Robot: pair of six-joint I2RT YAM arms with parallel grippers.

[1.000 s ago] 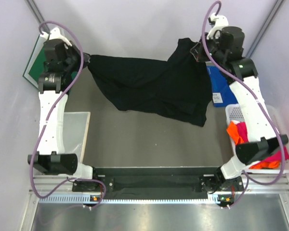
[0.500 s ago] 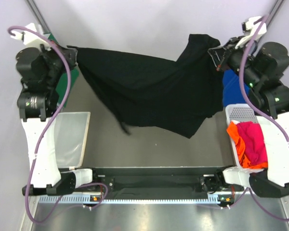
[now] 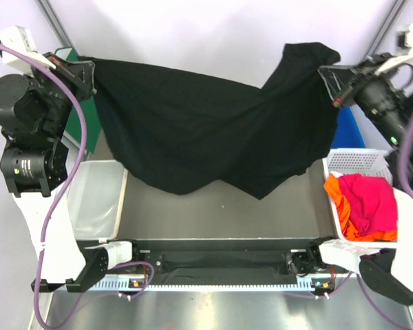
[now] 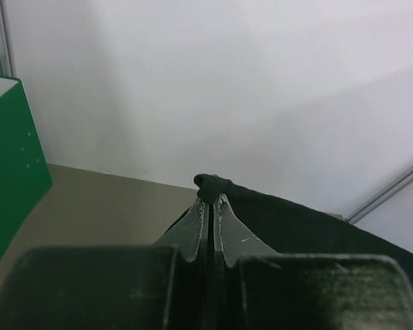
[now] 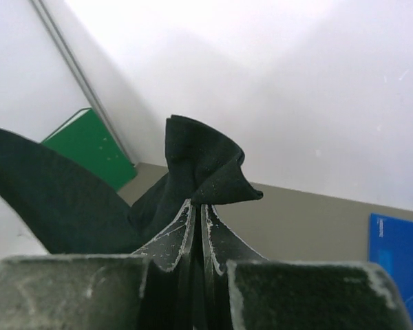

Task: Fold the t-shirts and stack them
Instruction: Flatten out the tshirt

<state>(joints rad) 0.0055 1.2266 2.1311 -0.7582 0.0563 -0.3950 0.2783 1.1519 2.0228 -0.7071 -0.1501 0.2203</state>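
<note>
The black t-shirt [image 3: 206, 137] is soft matt cloth, bunched in creases at the right gripper [image 5: 197, 206], whose dark fingers [image 5: 168, 240] look scuffed and dull. Beside the left gripper [image 4: 211, 203], the green board [image 4: 10, 165] looks smooth.

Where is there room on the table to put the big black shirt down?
The bare table in the middle is free: between the pale tray on the left and the basket on the right, nearer than the hanging black shirt. The basket is crowded with a pink shirt and an orange shirt. What lies under the black shirt is hidden.
</note>
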